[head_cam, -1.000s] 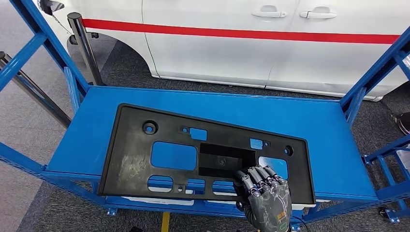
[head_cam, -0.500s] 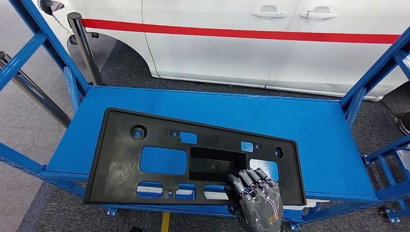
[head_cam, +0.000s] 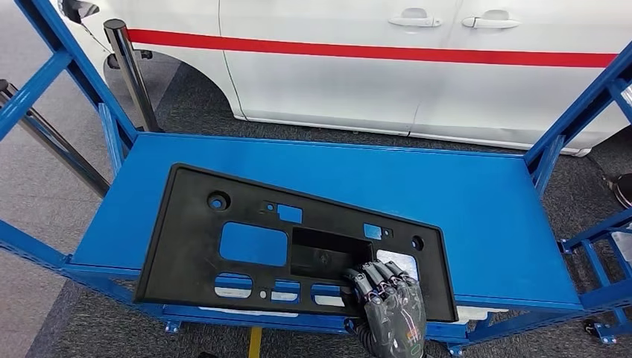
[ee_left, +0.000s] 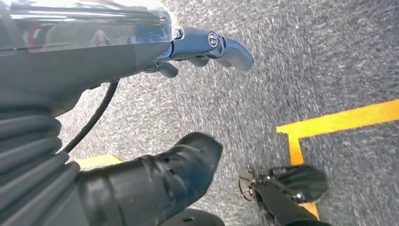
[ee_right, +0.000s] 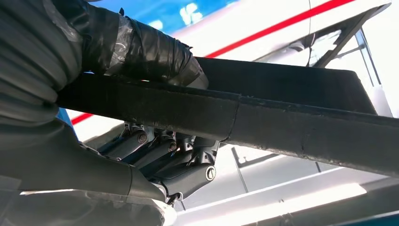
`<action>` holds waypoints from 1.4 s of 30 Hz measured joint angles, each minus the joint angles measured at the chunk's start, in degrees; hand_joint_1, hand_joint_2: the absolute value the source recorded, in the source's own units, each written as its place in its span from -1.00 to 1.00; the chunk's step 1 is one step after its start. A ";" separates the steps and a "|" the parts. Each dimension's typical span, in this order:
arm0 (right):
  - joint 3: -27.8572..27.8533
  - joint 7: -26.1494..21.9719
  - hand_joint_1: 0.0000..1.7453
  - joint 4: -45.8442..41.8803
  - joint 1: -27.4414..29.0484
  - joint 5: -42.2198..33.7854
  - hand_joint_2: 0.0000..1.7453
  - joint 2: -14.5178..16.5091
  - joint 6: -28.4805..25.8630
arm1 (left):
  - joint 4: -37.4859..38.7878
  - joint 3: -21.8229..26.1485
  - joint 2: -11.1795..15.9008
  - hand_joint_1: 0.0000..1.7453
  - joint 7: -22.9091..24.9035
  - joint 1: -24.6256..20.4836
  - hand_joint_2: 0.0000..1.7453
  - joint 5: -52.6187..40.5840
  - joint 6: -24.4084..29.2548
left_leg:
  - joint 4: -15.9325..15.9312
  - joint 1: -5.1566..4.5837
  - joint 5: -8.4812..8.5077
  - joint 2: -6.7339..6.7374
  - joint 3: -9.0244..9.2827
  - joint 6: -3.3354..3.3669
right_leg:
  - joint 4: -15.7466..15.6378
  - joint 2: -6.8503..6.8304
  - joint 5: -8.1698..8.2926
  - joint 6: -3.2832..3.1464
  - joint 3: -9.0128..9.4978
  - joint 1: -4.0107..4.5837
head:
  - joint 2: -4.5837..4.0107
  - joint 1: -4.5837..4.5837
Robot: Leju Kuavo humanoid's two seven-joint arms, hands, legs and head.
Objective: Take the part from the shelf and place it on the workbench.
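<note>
Blue shelf [head_cam: 477,186], right hand [head_cam: 387,306] clamped on black part [head_cam: 186,246] (near edge), left hand [ee_left: 155,179] empty, fingers apart

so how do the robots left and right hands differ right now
The right hand grips the near edge of the black part above the blue shelf, thumb on one face and fingers on the other in the right wrist view; the left hand holds nothing. The right hand is raised at the shelf front, while the left hand hangs over grey floor with yellow lines. Both have dark fingers.
</note>
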 joint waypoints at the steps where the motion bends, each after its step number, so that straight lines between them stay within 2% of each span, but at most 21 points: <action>1: 0.00 -0.11 1.00 0.18 0.05 -0.15 1.00 0.15 0.00 | 0.00 0.00 0.01 -1.00 0.12 0.00 1.00 -0.05 0.15 | 0.00 -0.03 -0.01 0.00 0.00 0.02 | 0.00 0.00 0.00 0.00 0.00 -0.04 | 0.00 0.00; 12: 0.00 -0.28 1.00 0.52 0.13 -0.36 1.00 0.41 0.00 | 0.00 0.00 0.02 -1.00 0.31 0.00 1.00 -0.07 0.23 | 0.01 -0.10 -0.06 0.00 0.00 0.10 | 0.00 0.00 0.01 0.01 0.00 -0.24 | 0.00 0.00; 16: 0.00 -0.33 1.00 0.84 0.21 -0.37 1.00 0.65 0.00 | 0.00 0.00 0.02 -1.00 0.45 0.00 1.00 -0.07 0.23 | 0.11 -0.31 -0.21 -0.01 -0.01 0.35 | -0.09 0.00 0.01 0.18 0.03 -0.50 | 0.00 0.00; 17: -0.01 -0.45 1.00 0.94 0.22 -0.48 1.00 0.72 -0.01 | 0.00 0.00 -0.03 -1.00 0.50 -0.01 1.00 -0.11 0.34 | -0.25 -0.18 -0.06 0.08 0.24 0.69 | 2.77 -0.01 -1.71 0.40 -1.19 -0.56 | 0.00 0.01; 20: -0.12 -1.03 1.00 1.39 0.31 -0.99 1.00 0.84 -0.01 | 0.00 0.00 -0.16 -1.00 0.67 0.01 1.00 -0.29 0.93 | -1.33 0.33 0.44 0.37 1.01 1.52 | 15.28 -0.05 -7.55 1.11 -7.08 -0.80 | 0.00 0.03; 21: -0.18 -1.21 1.00 1.53 0.37 -1.14 1.00 0.84 0.00 | 0.00 0.00 -0.17 -1.00 0.69 0.04 1.00 -0.35 1.07 | -1.24 0.37 0.38 0.36 1.02 1.45 | 15.76 -0.06 -6.89 1.22 -7.55 -0.97 | 0.00 0.03; 22: -0.25 -1.40 1.00 1.63 0.42 -1.29 1.00 0.84 -0.01 | 0.00 0.00 -0.20 -1.00 0.70 0.05 1.00 -0.43 1.18 | -1.06 0.45 0.28 0.32 1.02 1.31 | 14.02 -0.08 -5.19 1.30 -6.92 -1.17 | 0.00 0.03; 23: -0.30 -1.56 1.00 1.68 0.45 -1.39 1.00 0.85 -0.01 | 0.00 0.00 -0.24 -1.00 0.70 0.06 1.00 -0.52 1.26 | -0.79 0.56 0.13 0.26 1.02 1.08 | 10.45 -0.12 -2.86 1.38 -5.36 -1.38 | 0.00 0.04; 25: -0.39 -1.79 1.00 1.74 0.50 -1.45 1.00 0.90 -0.01 | 0.00 0.00 -0.28 -1.00 0.69 0.05 1.00 -0.75 1.35 | -0.09 0.61 -0.24 0.11 0.94 0.34 | 3.80 -0.05 0.07 1.36 -2.44 -1.41 | 0.00 0.03; 26: -0.46 -1.88 1.00 1.78 0.54 -1.46 1.00 0.95 -0.01 | 0.00 0.00 -0.27 -1.00 0.69 0.04 1.00 -0.85 1.40 | 0.12 0.57 -0.31 0.06 0.88 -0.13 | 2.15 0.04 0.61 1.19 -1.79 -1.27 | 0.00 0.00; 27: -0.52 -1.95 1.00 1.83 0.60 -1.47 1.00 1.02 -0.01 | 0.00 0.00 -0.27 -1.00 0.68 0.04 1.00 -0.92 1.44 | 0.16 0.52 -0.27 0.03 0.85 -0.59 | 1.83 0.17 0.56 0.92 -1.79 -1.03 | 0.00 -0.01; 30: -0.69 -2.20 1.00 1.90 0.66 -1.66 1.00 1.27 0.00 | 0.01 0.00 -0.28 -1.00 0.60 0.08 1.00 -0.98 1.45 | 0.31 0.73 -0.50 0.06 0.60 -1.64 | 1.74 0.23 1.29 -0.40 -2.26 -0.94 | 0.00 -0.05; 31: -0.75 -2.31 1.00 1.90 0.66 -1.74 1.00 1.38 -0.01 | 0.01 0.00 -0.28 -1.00 0.54 0.09 1.00 -0.98 1.43 | 1.48 0.79 -1.63 0.09 0.10 -1.83 | 1.62 0.15 1.57 -0.89 -2.44 -1.03 | 0.00 -0.07; 32: -0.83 -2.42 1.00 1.90 0.66 -1.79 1.00 1.49 -0.01 | 0.01 0.00 -0.28 -1.00 0.50 0.09 1.00 -0.98 1.42 | 3.89 0.84 -3.54 0.12 -0.84 -1.95 | 1.51 0.03 1.83 -1.32 -2.67 -1.06 | 0.00 -0.07; 34: -0.98 -2.56 1.00 1.99 0.67 -1.81 1.00 1.64 -0.02 | 0.01 0.00 -0.27 -1.00 0.46 0.10 1.00 -0.98 1.41 | 11.04 0.82 -7.98 0.15 -3.48 -2.09 | 1.55 -0.16 2.21 -1.83 -3.26 -0.76 | 0.00 -0.08; 35: -1.06 -2.60 1.00 2.07 0.69 -1.81 1.00 1.69 -0.02 | 0.01 0.00 -0.27 -1.00 0.46 0.13 1.00 -0.98 1.41 | 14.11 0.79 -9.39 0.15 -4.44 -2.09 | 1.59 -0.23 2.38 -1.98 -3.57 -0.57 | 0.00 -0.08; 36: -1.12 -2.62 1.00 2.14 0.71 -1.83 1.00 1.73 -0.01 | 0.01 0.00 -0.27 -1.00 0.46 0.16 1.00 -0.99 1.41 | 15.40 0.75 -9.71 0.15 -4.52 -2.02 | 1.65 -0.25 2.53 -2.06 -3.83 -0.38 | 0.00 -0.09; 37: -1.17 -2.64 1.00 2.19 0.73 -1.86 1.00 1.75 -0.01 | 0.02 0.00 -0.27 -1.00 0.46 0.19 1.00 -0.99 1.41 | 14.56 0.69 -9.00 0.15 -3.55 -1.84 | 1.73 -0.25 2.66 -2.08 -4.04 -0.22 | 0.00 -0.09; 40: -1.28 -2.67 1.00 2.20 0.77 -2.07 1.00 1.85 -0.02 | 0.01 0.00 -0.25 -1.00 0.46 0.12 1.00 -1.02 1.41 | 3.67 0.24 -4.76 0.11 3.16 -0.72 | 2.03 -0.22 2.94 -1.84 -4.18 0.13 | 0.00 -0.08; 41: -1.33 -2.68 1.00 2.20 0.76 -2.14 1.00 1.90 -0.02 | 0.01 0.00 -0.23 -1.00 0.45 0.07 1.00 -1.03 1.41 | 1.00 0.02 -4.07 0.09 4.60 -0.42 | 2.12 -0.23 3.09 -1.61 -4.25 0.17 | 0.00 -0.08; 42: -1.38 -2.70 1.00 2.21 0.75 -2.20 1.00 1.94 -0.02 | 0.00 0.00 -0.22 -1.00 0.44 0.04 1.00 -1.05 1.40 | -0.29 -0.19 -3.90 0.07 5.14 -0.23 | 2.17 -0.25 3.28 -1.31 -4.38 0.15 | 0.00 -0.07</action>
